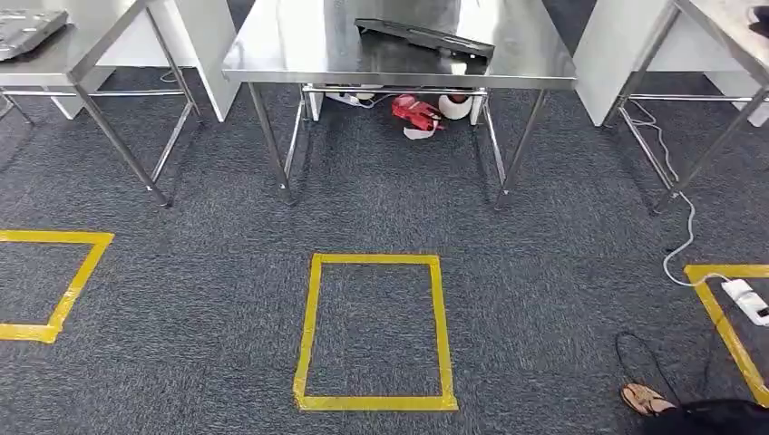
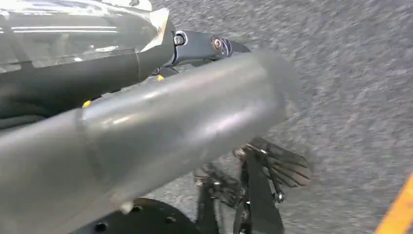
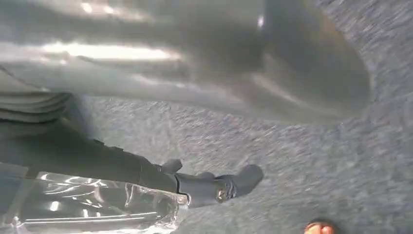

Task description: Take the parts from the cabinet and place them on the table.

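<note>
A long dark part lies on the middle steel table ahead of me. A grey part rests on the left table. In the left wrist view my left hand hangs over the carpet, its thick thumb in front and its dark fingers stretched out straight. My right hand hangs the same way, with its fingers straight. Glossy clear plastic lies along the fingers of each hand. Nothing sits between thumb and fingers.
Yellow tape squares mark the dark carpet in front of the tables. A red object and rolls lie under the middle table. At the right are a white cable and power strip, and a person's sandalled foot.
</note>
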Motion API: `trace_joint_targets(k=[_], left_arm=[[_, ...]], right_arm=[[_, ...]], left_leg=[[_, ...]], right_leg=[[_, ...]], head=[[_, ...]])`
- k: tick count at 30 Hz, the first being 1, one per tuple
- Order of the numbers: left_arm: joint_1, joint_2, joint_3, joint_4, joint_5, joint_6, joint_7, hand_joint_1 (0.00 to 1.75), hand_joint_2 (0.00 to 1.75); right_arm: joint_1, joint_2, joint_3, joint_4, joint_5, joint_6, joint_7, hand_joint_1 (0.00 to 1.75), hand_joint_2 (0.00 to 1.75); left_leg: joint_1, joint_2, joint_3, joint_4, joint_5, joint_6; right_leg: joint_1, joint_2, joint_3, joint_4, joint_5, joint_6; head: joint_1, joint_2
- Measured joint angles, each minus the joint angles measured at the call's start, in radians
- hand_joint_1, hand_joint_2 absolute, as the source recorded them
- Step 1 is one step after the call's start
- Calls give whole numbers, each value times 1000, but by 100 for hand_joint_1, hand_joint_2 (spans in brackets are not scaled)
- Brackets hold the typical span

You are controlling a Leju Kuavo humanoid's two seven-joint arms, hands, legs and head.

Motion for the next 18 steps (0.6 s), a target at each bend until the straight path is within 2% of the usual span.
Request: trace_joint_targets(k=[1,2,3,4,5,6,7,8,9,11,12,13,14,16,17,18], left_arm=[[0,0,0,0,-2,-2,0,0,0],[-1,0,0,0,-4,-5,-1,0,0],[-1,0,0,0,-12,-10,-3,0,0],[-1,0,-4,0,-18,-12,-4,0,0],[-1,0,-7,0,-27,-15,-6,0,0],[-2,0,-11,0,-40,-13,-10,0,0],[-5,-2,-16,0,-50,-10,-10,0,0],[-5,-2,-21,0,-55,-8,-10,0,0],[-4,-3,-25,0,-58,-7,-10,0,0],[-4,-4,-31,0,-64,-6,-9,0,0],[-5,-8,-34,1,-66,-5,-8,0,0],[-7,-8,-37,1,-67,-5,-6,0,0],[-7,-7,-38,1,-69,-5,-4,0,0],[-6,-7,-38,1,-71,-5,1,0,0],[-5,-7,-38,1,-71,-5,6,0,0],[-5,-7,-38,1,-71,-5,9,0,0]], right_arm=[[3,-1,0,0,-2,0,-1,0,0],[6,-2,0,0,-3,0,-3,0,0],[8,-2,0,0,-8,0,-4,0,0],[10,-3,0,0,-14,0,-4,0,0],[12,-3,0,0,-21,0,-4,0,0],[14,-3,-2,0,-30,0,-3,0,0],[16,-4,-4,0,-35,-1,-2,0,0],[18,-4,-7,0,-38,-2,-2,0,0],[18,-6,-10,0,-40,-2,-2,0,0],[19,-7,-12,0,-44,-3,-2,0,0],[23,-11,-13,1,-46,-4,1,0,0],[26,-10,-16,1,-47,-5,2,0,0],[27,-8,-18,1,-51,-5,3,0,0],[30,-9,-19,1,-53,-5,3,0,0],[31,-10,-19,1,-53,-5,2,0,0],[33,-11,-19,1,-53,-5,2,0,0]], left_leg=[[0,0,-9,71,-34,-4],[1,0,-8,123,-33,-8],[1,0,10,136,4,-10],[3,0,43,111,52,-11],[5,1,94,53,82,-10],[7,1,157,-29,85,-8],[8,-2,216,-118,37,-7],[2,-5,246,-176,12,0],[-3,-3,238,-176,7,11],[-11,-1,231,-179,21,35],[-3,5,218,-187,36,52],[-5,8,209,-188,44,60],[-4,9,197,-188,53,68],[-5,11,172,-187,71,66],[-5,13,161,-186,80,64],[-4,14,152,-186,87,61]], right_leg=[[3,-2,-16,1,12,0],[4,-3,-32,5,25,2],[3,-4,-49,12,36,5],[2,-4,-71,23,47,10],[0,-3,-91,33,48,13],[0,-3,-108,45,53,20],[3,-3,-122,57,57,26],[7,-4,-128,67,60,31],[9,-5,-130,66,68,41],[11,-4,-133,59,86,57],[7,-3,-141,68,83,61],[3,2,-159,95,56,59],[1,4,-186,161,7,54],[-3,6,-246,327,-76,56],[-4,7,-254,378,-97,64],[-5,7,-235,373,-97,72]], head=[[0,0],[0,0],[0,0],[-1,0],[-1,0],[-2,0],[-2,0],[2,0],[3,0],[2,0],[0,0],[2,0],[10,0],[10,0],[12,0],[11,0]])
